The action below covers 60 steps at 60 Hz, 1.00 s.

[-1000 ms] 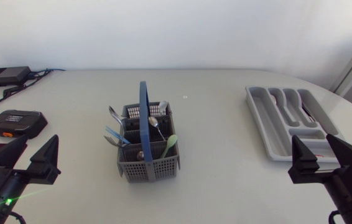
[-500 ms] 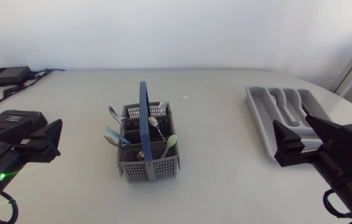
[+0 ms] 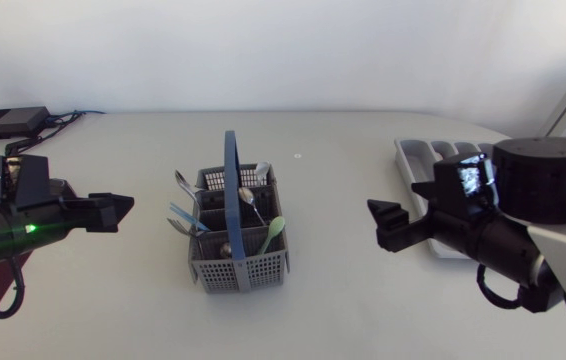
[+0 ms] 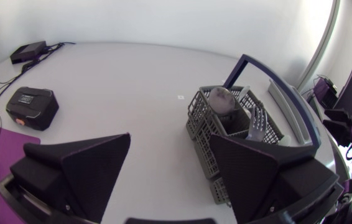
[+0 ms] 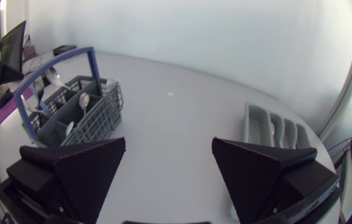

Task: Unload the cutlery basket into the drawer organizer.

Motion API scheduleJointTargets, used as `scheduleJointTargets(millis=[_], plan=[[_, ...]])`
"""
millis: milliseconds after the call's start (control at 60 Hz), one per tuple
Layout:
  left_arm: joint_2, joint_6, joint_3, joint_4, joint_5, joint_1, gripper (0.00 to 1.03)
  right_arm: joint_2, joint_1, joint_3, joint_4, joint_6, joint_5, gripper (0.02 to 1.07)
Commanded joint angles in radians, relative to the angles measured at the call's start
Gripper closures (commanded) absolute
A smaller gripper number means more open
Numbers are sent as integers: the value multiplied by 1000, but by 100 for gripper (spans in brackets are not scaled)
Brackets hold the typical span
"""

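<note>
The grey cutlery basket (image 3: 235, 245) with a tall blue handle (image 3: 231, 185) stands mid-table, holding several spoons and forks plus a pale green spoon (image 3: 272, 231). The grey drawer organizer (image 3: 431, 152) lies at the right, partly hidden behind my right arm. My left gripper (image 3: 113, 210) hovers to the left of the basket, pointing at it, open and empty. From the other side my right gripper (image 3: 384, 226) points at the basket, open and empty too. In the left wrist view the basket (image 4: 238, 124) lies ahead of the open left gripper (image 4: 170, 177). In the right wrist view, basket (image 5: 76, 109) and organizer (image 5: 272, 130) lie ahead of the right gripper (image 5: 170, 177).
A black box (image 3: 8, 122) with cables sits at the far left corner. A second black box (image 4: 33, 107) lies nearer on the left, beside my left arm. A small white mark (image 3: 298, 156) is on the table behind the basket.
Both arms have swung in from the front corners toward the basket. The right arm now covers much of the organizer.
</note>
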Motion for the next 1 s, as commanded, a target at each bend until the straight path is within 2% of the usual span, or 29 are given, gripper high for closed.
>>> scheduleJointTargets(millis=[0, 100, 217, 250, 333, 383, 417, 467, 583, 717, 817, 983], plan=[[42, 133, 50, -14, 45, 13, 18, 69, 44, 77, -63, -21, -25, 7], [72, 282, 73, -49, 68, 4, 18, 197, 108, 171, -160, -21, -85, 7], [92, 391, 85, -115, 74, -7, 17, 269, 163, 217, -184, -50, -134, 7], [100, 421, 85, -125, 106, -6, 17, 293, 202, 235, -188, -101, -134, 7], [104, 510, 76, -158, 247, 24, 17, 347, 257, 280, -218, -150, -137, 7], [101, 550, 64, -155, 269, 30, 17, 364, 291, 295, -218, -173, -149, 7], [100, 561, 56, -148, 272, 28, 17, 370, 308, 297, -198, -196, -161, 8], [95, 581, 50, -146, 296, 33, 17, 385, 325, 307, -177, -214, -200, 16], [86, 609, 39, -145, 350, 42, 17, 408, 305, 333, -135, -242, -368, 27], [86, 613, 35, -126, 397, 62, 17, 458, 312, 389, -123, -243, -376, 30], [88, 613, 33, -118, 402, 73, 17, 500, 337, 419, -117, -248, -376, 30], [81, 615, 21, -95, 431, 108, 17, 600, 400, 472, -89, -253, -335, 30]])
